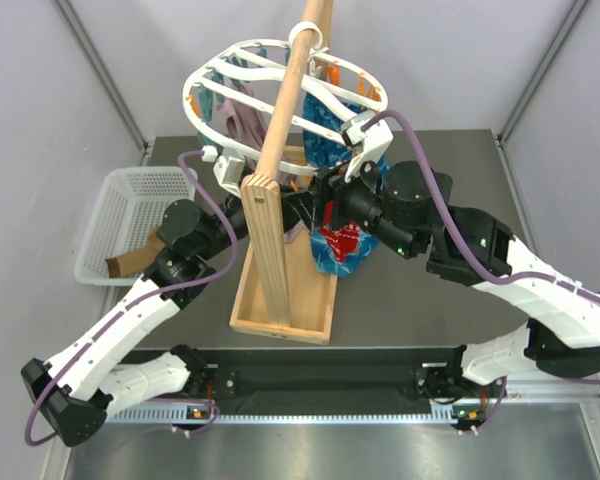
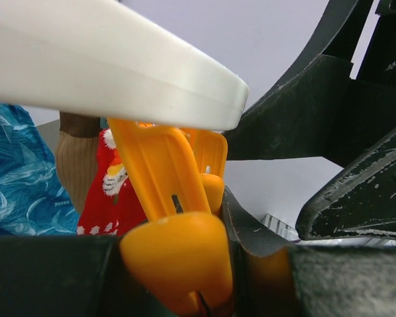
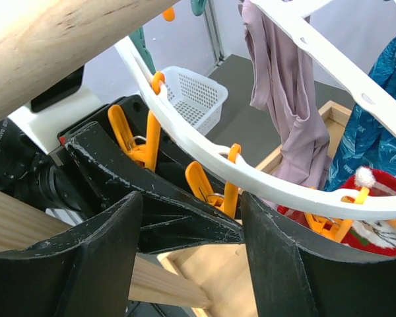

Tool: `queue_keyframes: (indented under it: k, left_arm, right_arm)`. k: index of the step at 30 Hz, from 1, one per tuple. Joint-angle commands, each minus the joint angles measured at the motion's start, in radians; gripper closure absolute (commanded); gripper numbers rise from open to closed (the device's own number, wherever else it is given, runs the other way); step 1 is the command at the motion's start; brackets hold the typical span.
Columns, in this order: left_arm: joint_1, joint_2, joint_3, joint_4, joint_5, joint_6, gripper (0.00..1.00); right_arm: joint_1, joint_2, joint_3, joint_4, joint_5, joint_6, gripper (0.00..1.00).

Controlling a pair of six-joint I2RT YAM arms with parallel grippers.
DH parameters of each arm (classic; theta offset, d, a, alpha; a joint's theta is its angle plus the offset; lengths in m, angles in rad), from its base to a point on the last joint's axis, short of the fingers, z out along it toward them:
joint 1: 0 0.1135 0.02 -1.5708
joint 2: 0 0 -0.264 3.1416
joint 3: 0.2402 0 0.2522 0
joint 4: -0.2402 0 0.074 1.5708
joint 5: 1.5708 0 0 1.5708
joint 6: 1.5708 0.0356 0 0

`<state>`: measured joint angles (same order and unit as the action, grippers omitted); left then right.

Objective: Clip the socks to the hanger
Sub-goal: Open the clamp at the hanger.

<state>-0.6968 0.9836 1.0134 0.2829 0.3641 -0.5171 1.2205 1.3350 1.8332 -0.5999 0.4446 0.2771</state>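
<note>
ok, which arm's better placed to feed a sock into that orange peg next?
Right, probably. The left pincer is clamped on the orange peg under the hanger, so it's tied up. The right pincer is open, empty and close beside it.

The top external camera hangs above and behind the arm bases, looking down and toward the far side over the whole surface [image 1: 400, 310], with the wooden pole stand [image 1: 280, 130] and the hanger [image 1: 205, 75] in the middle and the white mesh basket [image 1: 135, 205] at the left. The left wrist camera sits very close behind the left pincer [image 2: 185, 277], looking under the hanger's rim at an orange peg [image 2: 165, 191] and a red sock [image 2: 112, 198]. The right wrist camera looks past the right pincer [image 3: 190, 224] leftward beneath the same rim, sharing pegs, red sock, pole and basket.
</note>
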Motion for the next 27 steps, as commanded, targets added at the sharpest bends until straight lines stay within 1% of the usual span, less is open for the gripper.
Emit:
queue_keyframes:
  k: [1, 10, 16, 27]
  left_arm:
    - [-0.001, -0.008, 0.02, -0.06, -0.024, 0.035, 1.0]
    - [-0.001, -0.014, 0.022, -0.06, -0.022, 0.035, 1.0]
    - [-0.001, -0.017, 0.021, -0.057, -0.019, 0.032, 1.0]
    - [-0.003, -0.02, 0.014, -0.047, -0.017, 0.031, 1.0]
  right_arm:
    - [-0.01, 0.003, 0.034, 0.023, 0.065, 0.01, 0.4]
    - [-0.009, 0.027, 0.037, 0.045, 0.097, 0.031, 0.41]
    - [-0.009, 0.049, 0.035, 0.072, 0.121, 0.04, 0.44]
    - [-0.009, 0.07, 0.018, 0.118, 0.177, 0.079, 0.44]
